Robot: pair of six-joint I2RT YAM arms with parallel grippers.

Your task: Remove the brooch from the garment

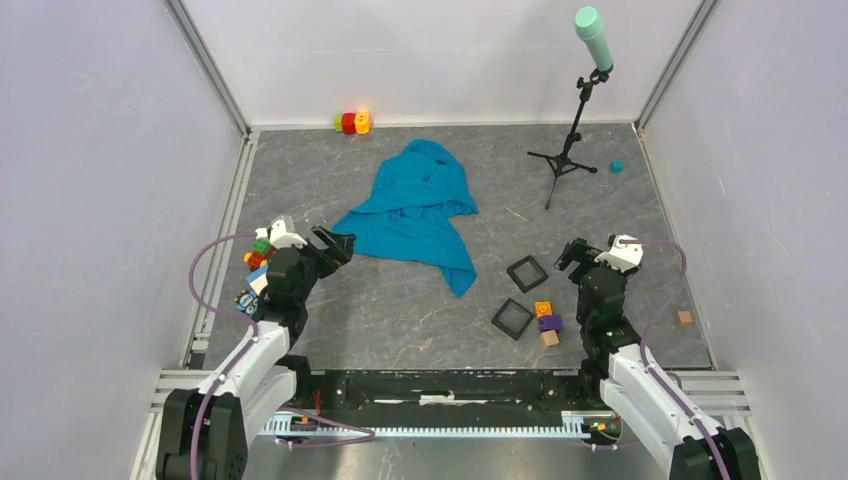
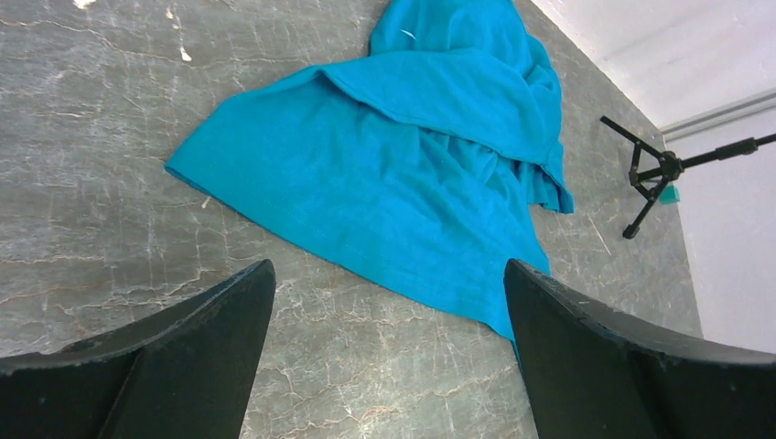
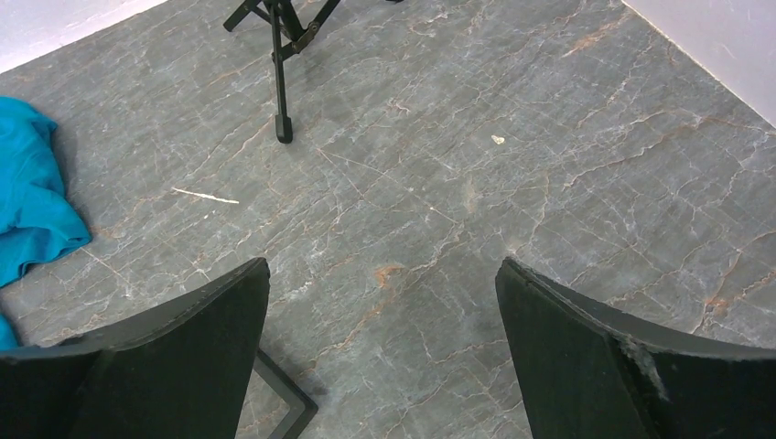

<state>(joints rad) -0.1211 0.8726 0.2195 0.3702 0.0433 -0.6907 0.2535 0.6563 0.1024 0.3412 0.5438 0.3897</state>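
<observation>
The garment [image 1: 415, 205] lies crumpled mid-worktop [image 1: 400, 315], bunched toward 12 o'clock, with a narrow tail running to 5 o'clock. The tail's tip stops near the far frame [image 1: 517, 263] without touching it. The near hem runs straight from a corner at 8 o'clock down to that tail. In the left wrist view a tiny whitish mark on the far folds looks like the brooch [image 2: 407, 35]. It is too small to be sure of, and the top view does not resolve it.

The left arm [image 1: 285, 280] sits at the garment's 8 o'clock. The left jaws are released wide and hold nothing, and they overlap the cloth's edge in view. The left blocks [image 1: 258, 255] crowd that arm's 9 o'clock side.

The right arm [image 1: 603, 295] sits at the garment's 4 o'clock, well apart from the cloth. The right jaws are spread wide and empty over bare worktop. The stand [image 1: 565, 160] is at their 12 o'clock, and a white sliver [image 3: 206, 196] lies between the stand and the tail. The near frame [image 1: 502, 308] and near blocks [image 1: 547, 322] lie at this arm's 8 o'clock.

The widest bare stretch is at 6 to 7 o'clock, between the arms and below the hem. More bare worktop flanks the cloth at 10 o'clock. Walls [image 1: 100, 150] close the left, far and right edges, and the far blocks [image 1: 352, 122] sit against the far wall
</observation>
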